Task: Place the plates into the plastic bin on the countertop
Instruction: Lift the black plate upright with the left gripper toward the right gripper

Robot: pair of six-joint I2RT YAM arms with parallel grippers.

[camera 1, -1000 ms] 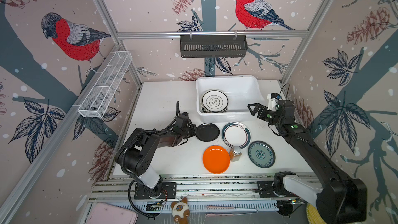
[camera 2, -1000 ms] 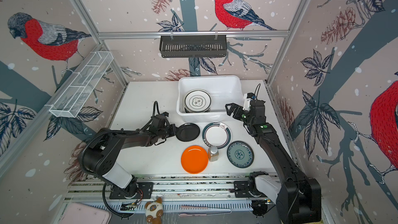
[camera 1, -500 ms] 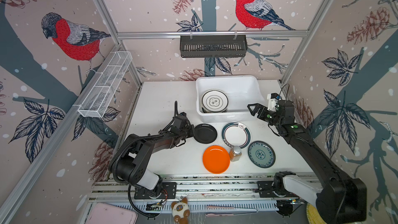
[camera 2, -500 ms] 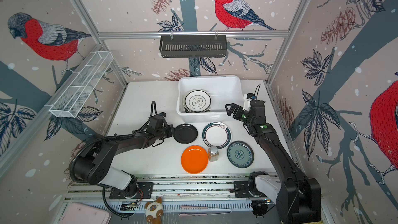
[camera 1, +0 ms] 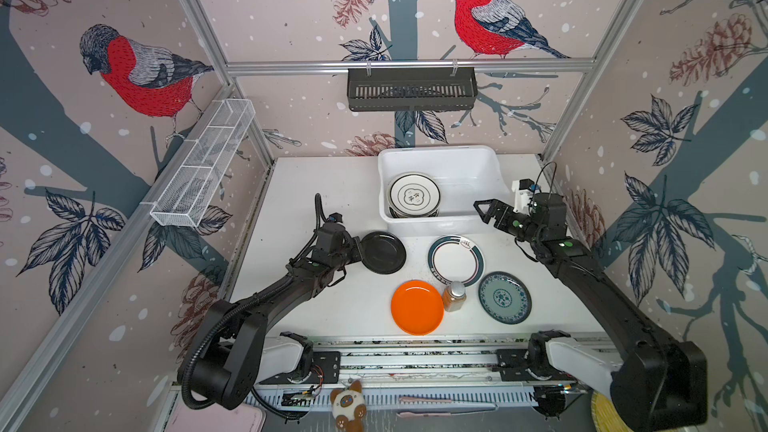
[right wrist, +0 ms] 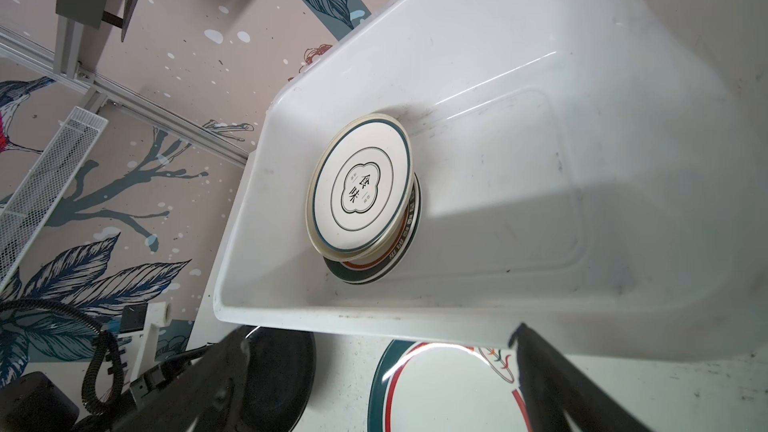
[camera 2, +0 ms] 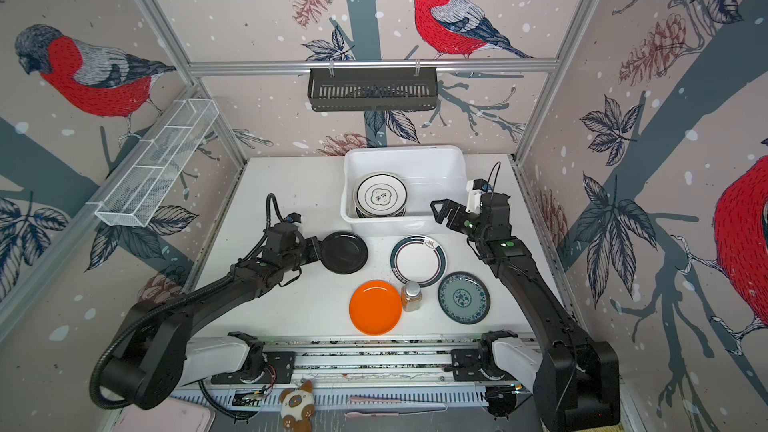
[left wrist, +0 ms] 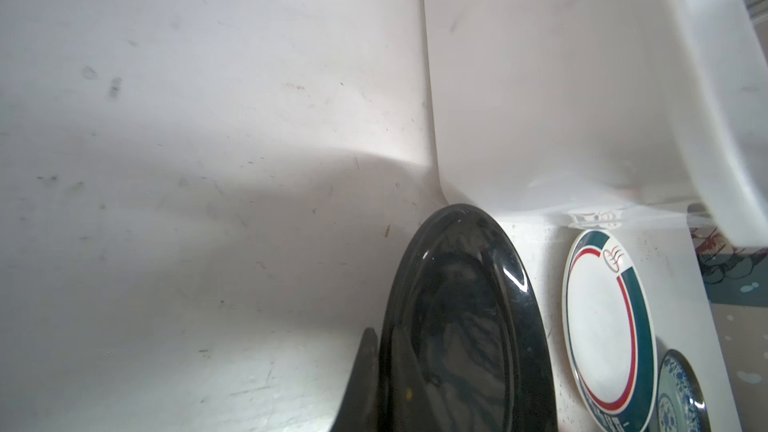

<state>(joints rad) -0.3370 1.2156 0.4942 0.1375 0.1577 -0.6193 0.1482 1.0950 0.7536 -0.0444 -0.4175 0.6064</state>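
My left gripper (camera 1: 360, 252) (left wrist: 380, 338) is shut on the left edge of the black plate (camera 1: 384, 252) (camera 2: 345, 252) (left wrist: 457, 326), low over the countertop (camera 1: 316, 201) by the plastic bin's (camera 1: 440, 226) (camera 2: 399, 224) front left corner. A stack of plates (camera 1: 413, 195) (right wrist: 361, 189) lies in the bin's left part. On the countertop lie a teal-rimmed white plate (camera 1: 456, 260) (right wrist: 449, 388), an orange plate (camera 1: 417, 306) and a blue-green patterned plate (camera 1: 504, 297). My right gripper (camera 1: 482, 211) (right wrist: 382, 332) hangs open above the bin's front right rim, holding nothing.
A small amber bottle (camera 1: 454, 296) stands between the orange and patterned plates, touching the teal-rimmed plate's edge. A black slotted rack (camera 1: 411, 89) hangs on the back wall and a white wire basket (camera 1: 203, 164) on the left wall. Frame rails border the countertop.
The left arm has drawn back a little to the left, taking the black plate with it. The right arm has not moved.
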